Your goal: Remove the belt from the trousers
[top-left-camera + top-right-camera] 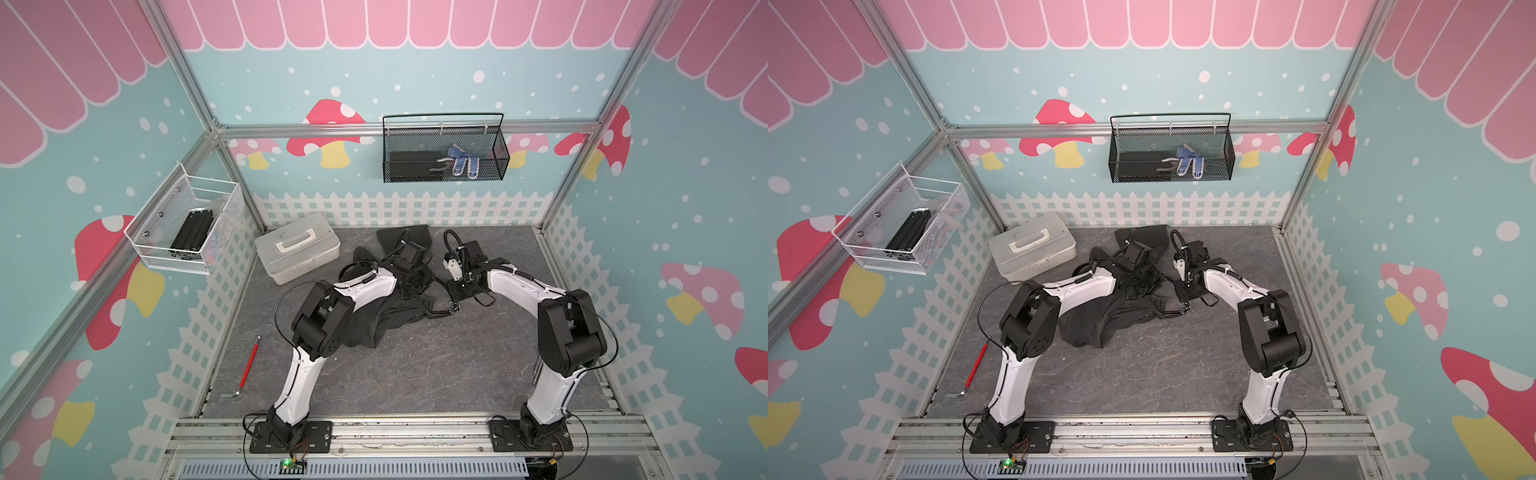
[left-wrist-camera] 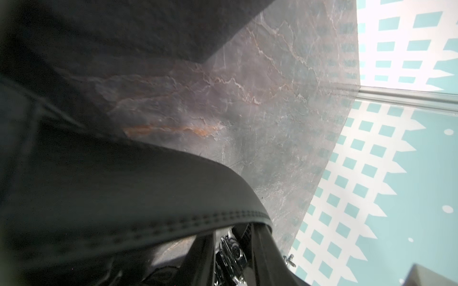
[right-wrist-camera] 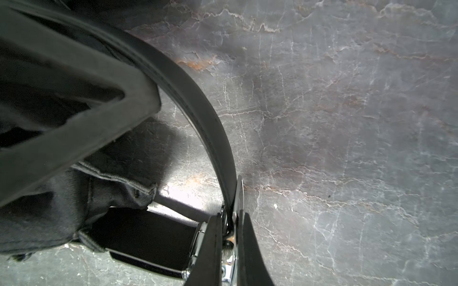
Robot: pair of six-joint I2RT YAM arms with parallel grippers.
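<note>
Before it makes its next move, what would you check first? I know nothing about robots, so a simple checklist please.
1. Grip: right tool shut on the buckle of the belt: ok.
2. Hold-down: left tool pinning the trousers: cannot tell; dark stitched material covers its tips.
3. Belt free of the trousers: not ok; it runs on behind the fabric.
4. Room to pull: bare table beside the buckle: ok.
5. Snags further along the belt: cannot tell; hidden under cloth.
</note>
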